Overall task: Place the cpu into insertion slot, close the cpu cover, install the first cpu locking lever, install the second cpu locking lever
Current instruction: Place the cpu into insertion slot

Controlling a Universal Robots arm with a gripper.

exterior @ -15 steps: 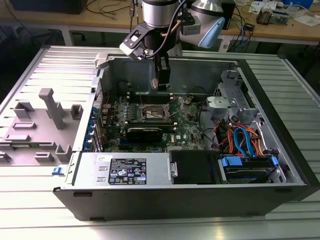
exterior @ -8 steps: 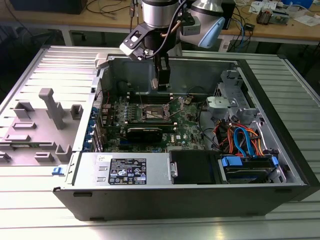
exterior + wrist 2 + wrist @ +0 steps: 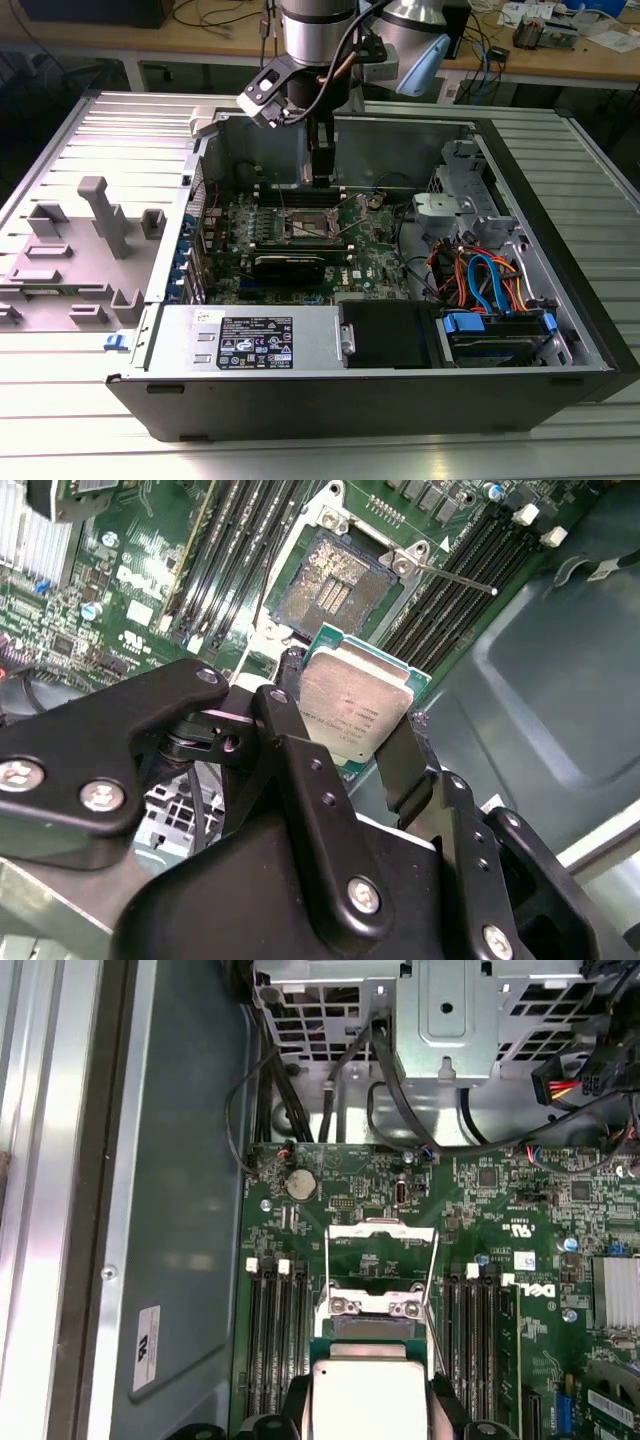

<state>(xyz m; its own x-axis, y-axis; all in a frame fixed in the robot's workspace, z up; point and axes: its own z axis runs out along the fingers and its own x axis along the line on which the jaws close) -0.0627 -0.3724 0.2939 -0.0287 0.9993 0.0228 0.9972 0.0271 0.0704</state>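
Observation:
My gripper (image 3: 350, 728) is shut on the cpu (image 3: 352, 702), a flat square chip with a silvery top and a green edge, pinched between the two black fingers (image 3: 290, 730). In the second wrist view the insertion slot (image 3: 325, 585), a dark square socket with a silver rim, lies open just beyond the chip. In the first wrist view the cpu (image 3: 368, 1400) hangs in front of the cpu cover (image 3: 382, 1232), which stands raised. A thin wire locking lever (image 3: 455, 575) sticks out beside the socket. In the exterior view the gripper (image 3: 322, 172) hovers above the insertion slot (image 3: 312, 226).
The motherboard (image 3: 375, 255) lies inside an open computer case (image 3: 560, 300). Black memory slots (image 3: 275, 1330) flank the socket on both sides. A drive cage (image 3: 445, 215) and coloured cables (image 3: 485, 280) fill the exterior view's right. A memory module sits nearer than the socket.

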